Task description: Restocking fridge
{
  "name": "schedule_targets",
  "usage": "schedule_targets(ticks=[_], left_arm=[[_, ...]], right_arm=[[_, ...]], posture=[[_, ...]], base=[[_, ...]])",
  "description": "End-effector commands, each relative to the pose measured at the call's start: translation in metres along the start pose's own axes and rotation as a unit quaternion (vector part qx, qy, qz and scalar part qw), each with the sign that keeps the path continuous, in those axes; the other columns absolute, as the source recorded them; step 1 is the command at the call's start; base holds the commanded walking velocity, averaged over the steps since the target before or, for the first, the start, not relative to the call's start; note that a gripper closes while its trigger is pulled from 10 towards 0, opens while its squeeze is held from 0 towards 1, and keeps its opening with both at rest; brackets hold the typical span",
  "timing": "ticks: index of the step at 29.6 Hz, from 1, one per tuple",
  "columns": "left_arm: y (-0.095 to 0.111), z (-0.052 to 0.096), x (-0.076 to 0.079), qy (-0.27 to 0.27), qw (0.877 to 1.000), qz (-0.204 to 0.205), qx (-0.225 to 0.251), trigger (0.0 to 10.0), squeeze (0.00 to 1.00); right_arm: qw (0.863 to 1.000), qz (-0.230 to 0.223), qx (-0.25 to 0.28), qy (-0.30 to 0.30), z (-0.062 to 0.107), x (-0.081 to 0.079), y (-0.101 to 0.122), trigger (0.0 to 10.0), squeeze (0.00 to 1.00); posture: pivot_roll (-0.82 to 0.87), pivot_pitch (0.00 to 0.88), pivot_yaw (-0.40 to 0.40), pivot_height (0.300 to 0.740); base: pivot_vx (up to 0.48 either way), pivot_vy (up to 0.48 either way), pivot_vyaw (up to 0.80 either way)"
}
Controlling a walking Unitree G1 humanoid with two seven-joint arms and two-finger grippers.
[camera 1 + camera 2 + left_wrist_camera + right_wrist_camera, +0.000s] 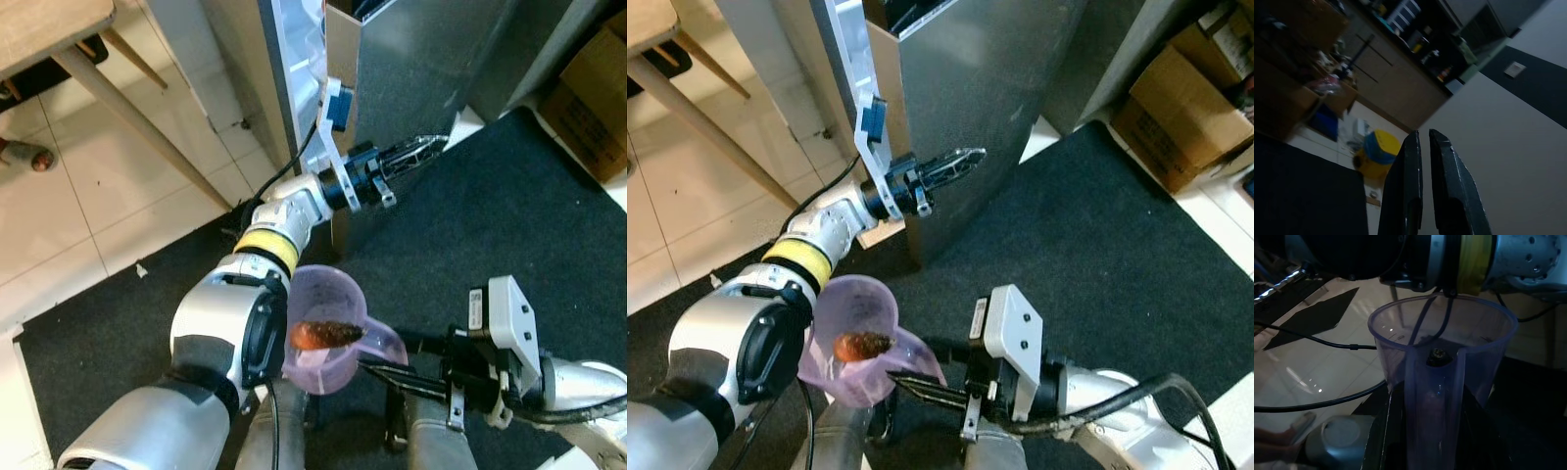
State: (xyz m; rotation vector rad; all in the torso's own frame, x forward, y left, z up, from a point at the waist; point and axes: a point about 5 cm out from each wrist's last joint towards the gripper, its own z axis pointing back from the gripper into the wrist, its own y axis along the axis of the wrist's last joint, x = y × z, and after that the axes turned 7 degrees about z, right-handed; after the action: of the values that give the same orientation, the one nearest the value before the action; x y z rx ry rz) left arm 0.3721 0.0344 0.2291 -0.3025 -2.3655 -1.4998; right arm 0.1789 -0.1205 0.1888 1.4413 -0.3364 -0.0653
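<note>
My right gripper [906,380] is shut on the handle of a clear purple measuring cup [326,328], held low in front of my body. A reddish-brown piece of food [326,336] lies inside the cup [1442,362]. My left gripper [423,149] reaches forward with its fingers [1415,181] close together and nothing between them, right beside the grey fridge door [989,88]. The white inner edge of the fridge door [854,73] stands just left of that arm.
A dark mat [509,215] covers the floor in front of the fridge. A wooden table leg [127,122] slants over the white tiles on the left. Cardboard boxes [1181,108] stand at the right, past the mat.
</note>
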Motion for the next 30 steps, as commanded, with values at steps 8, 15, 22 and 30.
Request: schedule_targets(ticks=[8,15,22,30], left_arm=[[0.024,0.090,-0.014,0.132,0.987,-0.057,0.065,10.0,0.00],[0.054,0.121,-0.009,0.187,0.970,-0.114,0.108,10.0,0.00],[0.065,0.160,-0.006,0.297,0.929,-0.177,0.129,10.0,0.00],[0.033,0.234,-0.004,0.457,0.862,-0.169,0.140,10.0,0.00]], right_arm=[[0.998,0.000,-0.017,0.059,-0.005,-0.006,-0.010,10.0,0.00],[0.997,0.010,-0.043,0.064,-0.006,0.000,-0.020,10.0,0.00],[0.996,0.046,-0.069,-0.019,-0.010,0.028,-0.032,10.0,0.00],[0.989,0.075,-0.067,-0.105,-0.015,0.061,-0.034,10.0,0.00]], posture=[[-0.12,0.304,0.063,0.740],[-0.10,0.283,0.057,0.740],[-0.08,0.264,0.054,0.740],[-0.06,0.241,0.047,0.740]], base=[[0.000,0.000,0.00],[0.000,0.000,0.00],[0.000,0.000,0.00],[0.000,0.000,0.00]])
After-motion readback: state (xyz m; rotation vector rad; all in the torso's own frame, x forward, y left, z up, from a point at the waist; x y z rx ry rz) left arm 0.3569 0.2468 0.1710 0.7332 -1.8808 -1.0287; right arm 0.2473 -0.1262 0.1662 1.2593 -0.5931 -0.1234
